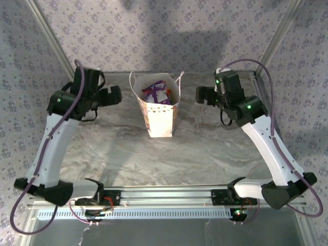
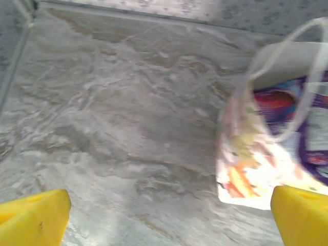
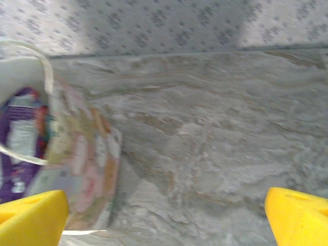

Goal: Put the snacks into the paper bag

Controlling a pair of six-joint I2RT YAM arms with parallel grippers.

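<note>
The worktop (image 1: 205, 148) lies open on the near side of both tools, running back towards the arm bases, while a patterned wall (image 1: 169, 36) closes in just beyond them. The paper bag (image 1: 160, 119) stands upright between the tools, mouth up. It is to the right of the left tool (image 1: 116, 96) and to the left of the right tool (image 1: 200, 95), about equally near each, and the long side of its mouth runs from one tool to the other. The snacks (image 1: 156, 92) sit inside it, purple packets uppermost. Both tools have their yellow fingers spread wide with nothing between them, and each is level with the bag's rim, apart from it. Any retreat is probably safest outward or towards the bases, away from the cord handles (image 2: 287, 77).
</note>
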